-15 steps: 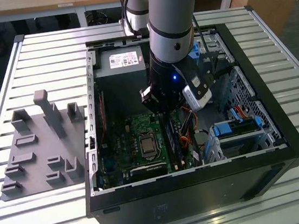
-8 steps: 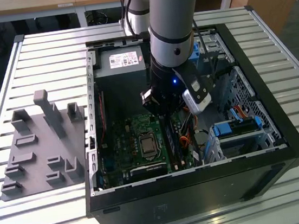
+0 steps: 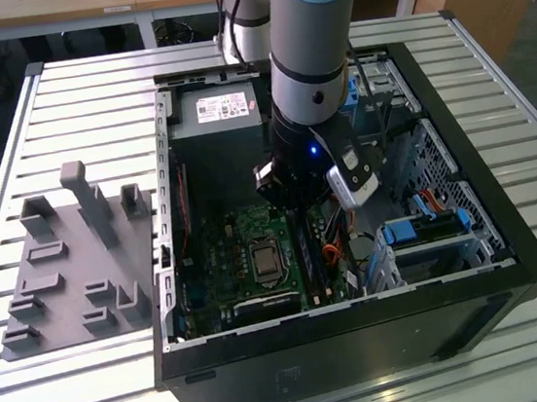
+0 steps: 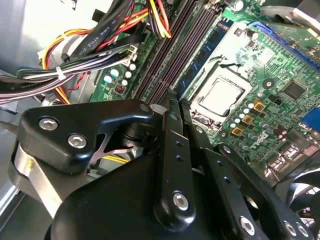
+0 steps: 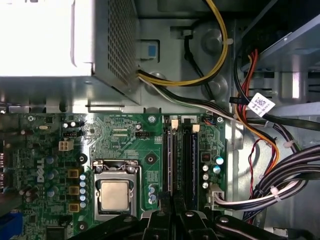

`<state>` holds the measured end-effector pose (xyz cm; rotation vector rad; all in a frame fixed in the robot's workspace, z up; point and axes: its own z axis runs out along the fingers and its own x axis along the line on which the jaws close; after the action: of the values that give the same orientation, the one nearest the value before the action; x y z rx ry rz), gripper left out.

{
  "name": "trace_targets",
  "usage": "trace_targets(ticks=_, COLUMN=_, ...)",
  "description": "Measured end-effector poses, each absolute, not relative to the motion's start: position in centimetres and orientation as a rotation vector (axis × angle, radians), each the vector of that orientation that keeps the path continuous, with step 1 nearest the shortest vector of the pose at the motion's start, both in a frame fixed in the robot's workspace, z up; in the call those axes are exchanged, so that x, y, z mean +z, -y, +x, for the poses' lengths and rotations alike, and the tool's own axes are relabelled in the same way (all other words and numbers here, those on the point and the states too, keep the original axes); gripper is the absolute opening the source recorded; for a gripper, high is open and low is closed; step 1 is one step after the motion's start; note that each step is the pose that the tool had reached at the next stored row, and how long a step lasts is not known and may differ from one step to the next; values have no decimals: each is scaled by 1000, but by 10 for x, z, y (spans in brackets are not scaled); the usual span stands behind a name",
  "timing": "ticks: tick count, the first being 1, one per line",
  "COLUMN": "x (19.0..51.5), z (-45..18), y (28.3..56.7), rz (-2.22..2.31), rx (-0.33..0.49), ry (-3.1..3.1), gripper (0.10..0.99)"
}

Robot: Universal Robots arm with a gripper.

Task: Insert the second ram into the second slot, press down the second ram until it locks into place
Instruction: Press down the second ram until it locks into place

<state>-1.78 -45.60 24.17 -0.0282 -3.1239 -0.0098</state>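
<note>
In the second wrist view a dark-blue ram stick (image 4: 202,52) with small black chips stands in the slot row beside the CPU socket (image 4: 220,95). My gripper (image 4: 175,102) is shut, its black fingertips (image 4: 171,107) pressed together in line with that stick, over its near end. I cannot tell whether they touch it. In the first wrist view the gripper (image 5: 174,210) hangs over the black ram slots (image 5: 170,160), which end at white latches (image 5: 174,122). In the exterior view the gripper (image 3: 296,212) reaches down into the open computer case (image 3: 507,230) above the motherboard (image 3: 246,253).
Bundled cables (image 4: 90,50) run close beside the slots, opposite the CPU. A power supply (image 3: 214,119) fills the case's far end. Blue drive brackets (image 3: 424,231) sit at the exterior view's right. A grey fixture plate (image 3: 71,264) lies on the slatted table at its left.
</note>
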Motion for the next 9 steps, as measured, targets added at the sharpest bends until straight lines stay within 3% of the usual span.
trace_targets(ticks=9, x=237, z=-12, y=456, rz=-28, rx=-16, ry=3104, gripper=137)
